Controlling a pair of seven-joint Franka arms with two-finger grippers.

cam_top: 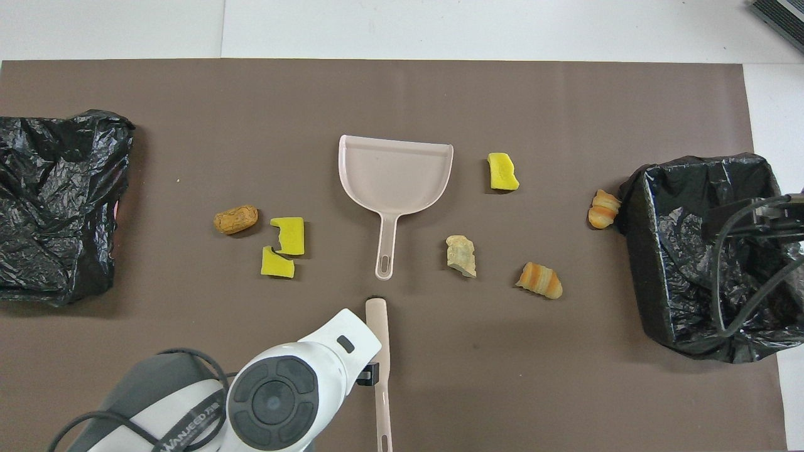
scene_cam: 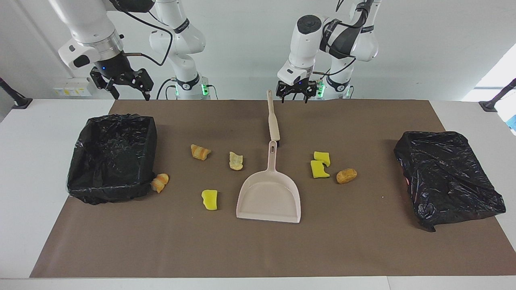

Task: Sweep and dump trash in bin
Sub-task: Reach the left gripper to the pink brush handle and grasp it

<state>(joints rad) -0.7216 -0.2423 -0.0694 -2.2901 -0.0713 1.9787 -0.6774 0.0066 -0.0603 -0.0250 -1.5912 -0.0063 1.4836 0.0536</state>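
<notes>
Several scraps of trash lie on the brown mat: yellow sponge chunks (scene_cam: 209, 199) (scene_cam: 319, 169) and orange-tan lumps (scene_cam: 200, 152) (scene_cam: 346, 175), one striped lump (cam_top: 604, 209) touching the bin. The open bin (scene_cam: 113, 157), lined with a black bag, stands toward the right arm's end. A beige dustpan (scene_cam: 270, 193) lies mid-mat, with the beige brush (scene_cam: 274, 121) nearer the robots than its handle. My left gripper (scene_cam: 294, 96) hangs open beside the middle of the brush. In the air by the bin, my right gripper (scene_cam: 132, 96) is open and holds nothing.
A second black bag (scene_cam: 447, 177), crumpled shut, lies toward the left arm's end of the mat (scene_cam: 258, 249). In the overhead view the left arm's body (cam_top: 282, 395) hides part of the brush (cam_top: 379, 326), and cables (cam_top: 732, 276) hang over the bin (cam_top: 653, 263).
</notes>
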